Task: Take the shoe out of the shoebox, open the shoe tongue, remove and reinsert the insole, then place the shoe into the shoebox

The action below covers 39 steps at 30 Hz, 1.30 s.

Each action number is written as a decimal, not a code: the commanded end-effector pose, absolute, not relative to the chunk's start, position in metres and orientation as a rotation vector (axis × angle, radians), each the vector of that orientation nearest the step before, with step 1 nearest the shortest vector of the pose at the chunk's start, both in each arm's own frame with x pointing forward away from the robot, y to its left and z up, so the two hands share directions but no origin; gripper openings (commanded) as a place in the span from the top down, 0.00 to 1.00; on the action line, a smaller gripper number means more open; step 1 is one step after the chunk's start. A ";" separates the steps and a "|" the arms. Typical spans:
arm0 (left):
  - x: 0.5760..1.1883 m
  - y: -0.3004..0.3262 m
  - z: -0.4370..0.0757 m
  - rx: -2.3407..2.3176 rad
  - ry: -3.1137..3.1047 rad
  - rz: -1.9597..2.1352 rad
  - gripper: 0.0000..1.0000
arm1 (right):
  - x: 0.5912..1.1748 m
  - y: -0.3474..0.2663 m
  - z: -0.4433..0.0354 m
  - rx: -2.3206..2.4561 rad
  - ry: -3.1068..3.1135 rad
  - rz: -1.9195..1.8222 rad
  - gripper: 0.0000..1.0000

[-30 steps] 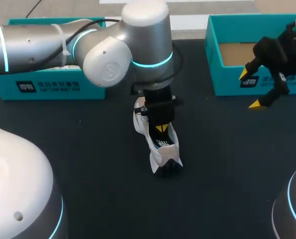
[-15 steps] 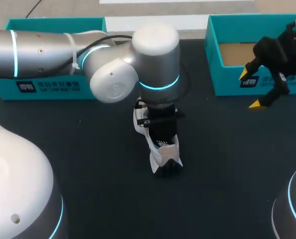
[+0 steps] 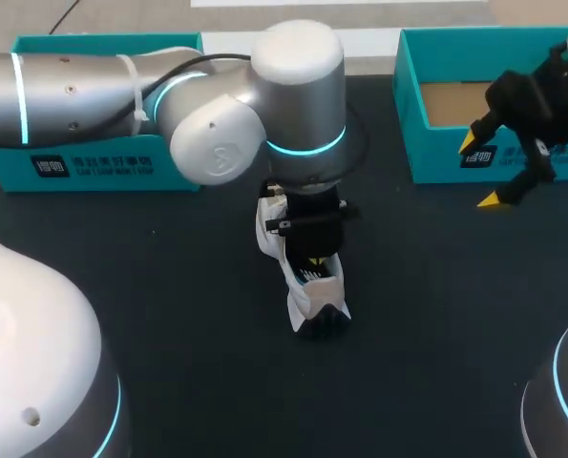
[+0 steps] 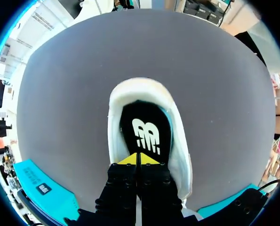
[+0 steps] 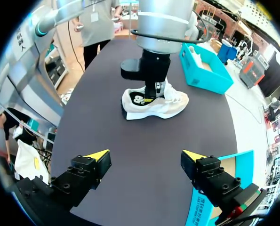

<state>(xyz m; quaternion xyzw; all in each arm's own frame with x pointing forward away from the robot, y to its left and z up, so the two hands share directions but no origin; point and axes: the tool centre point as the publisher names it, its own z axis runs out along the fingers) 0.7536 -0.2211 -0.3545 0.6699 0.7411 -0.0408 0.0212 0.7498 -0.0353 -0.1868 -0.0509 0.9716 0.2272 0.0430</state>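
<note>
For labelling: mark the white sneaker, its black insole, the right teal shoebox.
white sneaker [image 5: 173,105], right wrist view, forefoot
black insole [image 4: 146,134], left wrist view, middle
teal cardboard shoebox [image 3: 436,153], head view, front wall

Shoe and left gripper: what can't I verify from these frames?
- Left wrist view: left gripper has its tips together over the insole; whether they pinch it is hidden by its body.
- Head view: shoe tongue and laces hidden under the left arm.
- Head view: left shoebox interior covered by the left arm; right shoebox cut off by the edge.
</note>
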 end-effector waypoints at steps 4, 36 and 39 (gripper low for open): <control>0.740 -0.217 -0.359 2.107 2.317 -0.120 1.00 | 0.751 -0.035 -0.187 -0.154 2.975 0.690 0.00; 0.723 -0.210 -0.368 2.132 2.340 -0.214 1.00 | 0.751 -0.035 -0.187 -0.154 2.975 0.690 0.00; 0.717 -0.213 -0.371 2.167 2.336 -0.232 1.00 | 0.751 -0.035 -0.187 -0.154 2.975 0.690 0.00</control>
